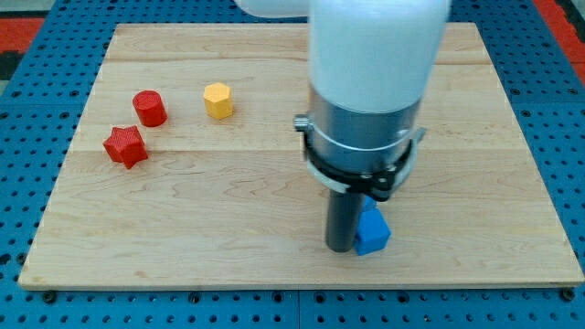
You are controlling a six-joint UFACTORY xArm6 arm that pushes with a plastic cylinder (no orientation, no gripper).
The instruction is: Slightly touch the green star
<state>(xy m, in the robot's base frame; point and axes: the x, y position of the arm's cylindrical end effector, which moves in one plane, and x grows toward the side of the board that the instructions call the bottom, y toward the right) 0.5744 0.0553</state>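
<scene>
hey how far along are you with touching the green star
Nothing looks done yet: no green star shows in this view; my arm may be hiding it. In hand: my tip rests beside the blue block, at its left. The red cylinder, red star and yellow hexagonal block sit apart at upper left. Left: find and touch the star.

Green star nowhere in view
</scene>
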